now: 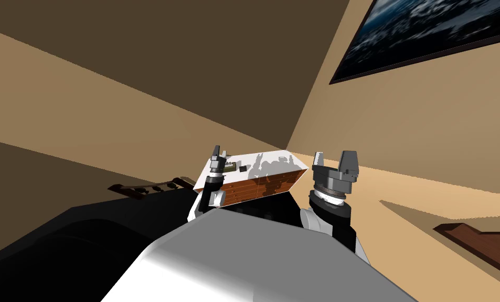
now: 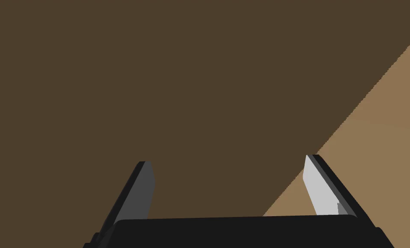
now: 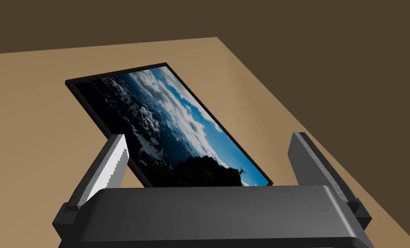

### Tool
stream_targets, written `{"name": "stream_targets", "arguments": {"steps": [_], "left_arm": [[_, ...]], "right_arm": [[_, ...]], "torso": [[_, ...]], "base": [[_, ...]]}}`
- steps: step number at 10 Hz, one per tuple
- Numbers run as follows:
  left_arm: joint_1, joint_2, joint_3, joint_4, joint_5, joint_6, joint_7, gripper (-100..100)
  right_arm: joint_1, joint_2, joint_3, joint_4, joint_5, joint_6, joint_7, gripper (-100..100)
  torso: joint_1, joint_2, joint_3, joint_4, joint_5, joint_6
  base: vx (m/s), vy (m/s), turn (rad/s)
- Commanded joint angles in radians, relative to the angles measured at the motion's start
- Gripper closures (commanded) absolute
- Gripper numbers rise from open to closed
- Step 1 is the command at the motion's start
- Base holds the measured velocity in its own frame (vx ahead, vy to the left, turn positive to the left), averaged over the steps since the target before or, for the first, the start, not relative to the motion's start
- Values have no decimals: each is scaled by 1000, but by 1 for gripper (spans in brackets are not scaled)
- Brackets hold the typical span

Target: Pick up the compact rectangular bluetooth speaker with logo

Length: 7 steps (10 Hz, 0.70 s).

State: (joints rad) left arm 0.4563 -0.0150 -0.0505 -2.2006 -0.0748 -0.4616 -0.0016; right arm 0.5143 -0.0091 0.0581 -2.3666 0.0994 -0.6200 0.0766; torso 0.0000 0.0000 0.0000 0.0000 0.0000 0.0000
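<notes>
A low dresser [image 1: 275,163] with a white top and brown wooden drawer fronts stands just ahead of me in the head view. Near its left end lie a few small items, among them a small dark block [image 1: 242,169] that may be the speaker; it is too small to tell. My left gripper [image 1: 219,155] is raised in front of the dresser's left end, and its fingers [image 2: 318,189] stand open with nothing between them. My right gripper [image 1: 333,159] is held up to the right of the dresser, open and empty, its fingers [image 3: 109,168] wide apart.
A dark wooden piece [image 1: 149,189] lies left of the dresser, above a black area [image 1: 44,246]. Another brown furniture edge [image 1: 479,244] shows at the lower right. A framed picture [image 1: 432,31] hangs on the tan wall at the upper right.
</notes>
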Motion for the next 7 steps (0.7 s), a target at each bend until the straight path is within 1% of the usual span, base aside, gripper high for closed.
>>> {"name": "stream_targets", "arguments": {"steps": [1,4,7], "left_arm": [[-4,32,-4,-6,3,14,4,-100],[-22,98,-19,-27,16,74,22,-100],[-57,147,-37,-49,37,165,52,-100]], "right_arm": [[0,0,0,0,0,0,0,0],[0,0,0,0,0,0,0,0],[0,0,0,0,0,0,0,0]], "torso": [[0,0,0,0,0,0],[-2,2,1,0,0,0],[-3,3,2,1,-1,0]], "base": [[-12,-10,-8],[-35,-32,-17],[-49,-52,-34]]}}
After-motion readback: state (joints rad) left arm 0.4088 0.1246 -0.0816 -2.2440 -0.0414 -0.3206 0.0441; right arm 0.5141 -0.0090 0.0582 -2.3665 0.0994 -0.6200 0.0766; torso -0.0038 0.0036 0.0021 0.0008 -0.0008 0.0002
